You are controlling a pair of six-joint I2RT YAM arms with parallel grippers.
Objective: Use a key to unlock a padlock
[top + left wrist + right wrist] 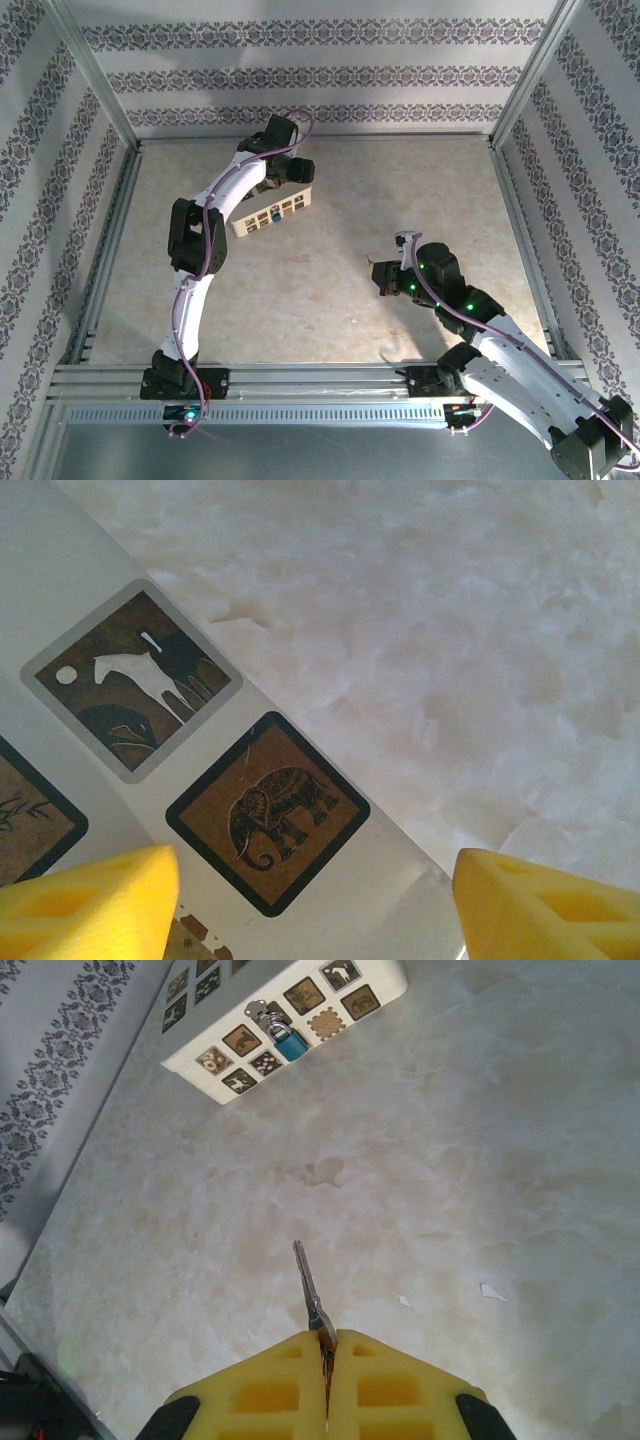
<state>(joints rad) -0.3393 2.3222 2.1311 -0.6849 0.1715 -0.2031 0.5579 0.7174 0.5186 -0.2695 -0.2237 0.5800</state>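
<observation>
Right gripper [326, 1360] is pinching the key [310, 1290] tight; left gripper [315, 910] gapes wide, empty, over the cream box [60, 590] with the padlock [290, 1042].

Pale marbled table [400, 190]; cream tiled box [275, 213] resting far left; few small white scraps [492, 1291].

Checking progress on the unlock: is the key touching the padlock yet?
Apart. The right wrist view shows the key sticking out of the shut right hand, with bare tabletop between it and the padlock on the box.
</observation>
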